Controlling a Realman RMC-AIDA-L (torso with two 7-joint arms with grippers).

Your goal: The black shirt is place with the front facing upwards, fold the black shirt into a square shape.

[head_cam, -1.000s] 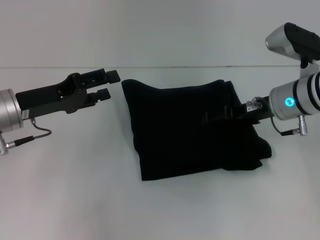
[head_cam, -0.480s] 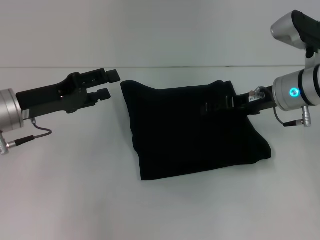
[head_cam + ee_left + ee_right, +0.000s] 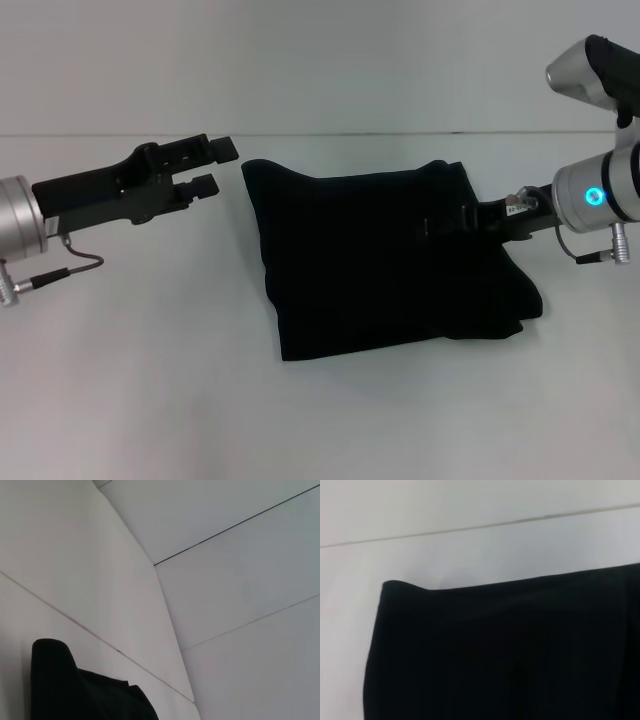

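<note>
The black shirt (image 3: 380, 260) lies folded roughly square on the tabletop (image 3: 150, 380). The left tool (image 3: 222, 166) hovers beside it, fingers apart; the right tool (image 3: 440, 224) rests over the fold, also open.

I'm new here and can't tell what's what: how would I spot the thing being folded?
Look at the white table; between the two robot arms lies the black shirt, folded into a rough square. It is soft, matte cloth lying flat, unlike the hard left gripper beside it and the right gripper over its right side.
</note>
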